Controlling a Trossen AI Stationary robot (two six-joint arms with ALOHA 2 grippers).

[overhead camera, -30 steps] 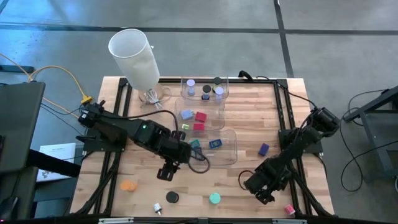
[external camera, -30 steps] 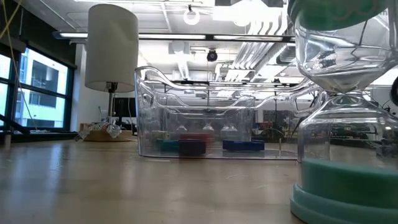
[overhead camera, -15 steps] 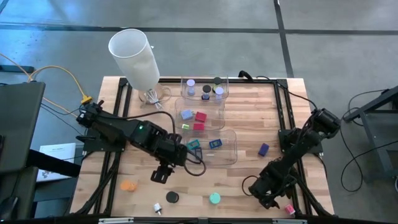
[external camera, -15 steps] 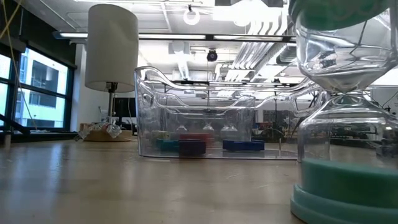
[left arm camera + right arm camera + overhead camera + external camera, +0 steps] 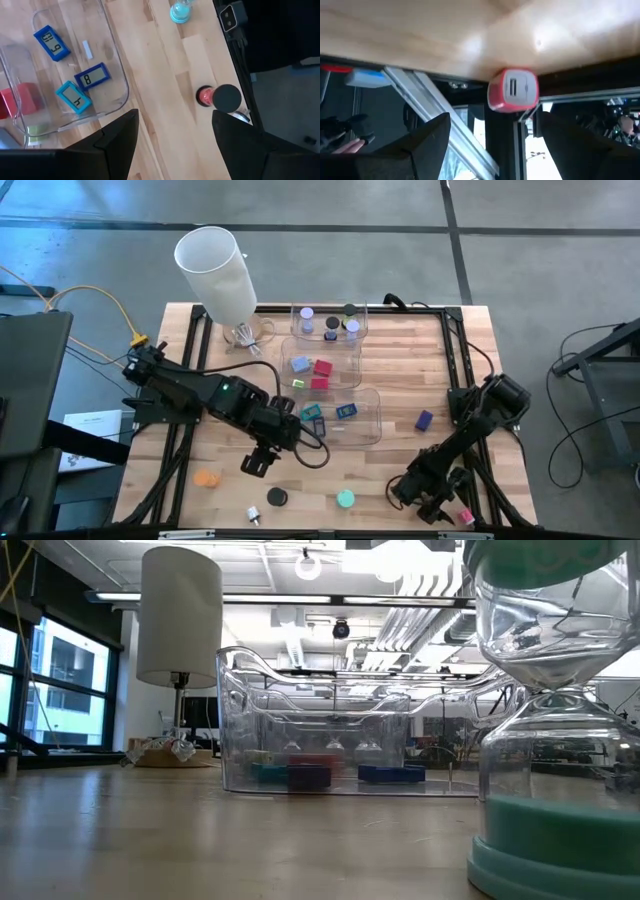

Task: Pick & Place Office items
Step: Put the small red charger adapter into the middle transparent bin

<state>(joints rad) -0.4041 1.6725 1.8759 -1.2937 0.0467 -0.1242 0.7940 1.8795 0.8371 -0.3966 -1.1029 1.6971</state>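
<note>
The right gripper (image 5: 440,508) stood open near the pink block (image 5: 465,517) at the table's (image 5: 400,380) front edge; the left gripper (image 5: 258,461) hung open beside the clear bin (image 5: 372,420).

Grey concrete floor (image 5: 520,240) all around my wooden counter (image 5: 400,460) — windows (image 5: 60,675) off to one side, bright ceiling lights (image 5: 400,558) and exposed pipes (image 5: 400,610) overhead — open workshop beyond.

Light: bright overhead, ceiling lamps (image 5: 390,555) glaring | shadows: soft on my counter (image 5: 400,450) | focus: near hourglass (image 5: 555,740) blurry, my right wrist view smeared
</note>
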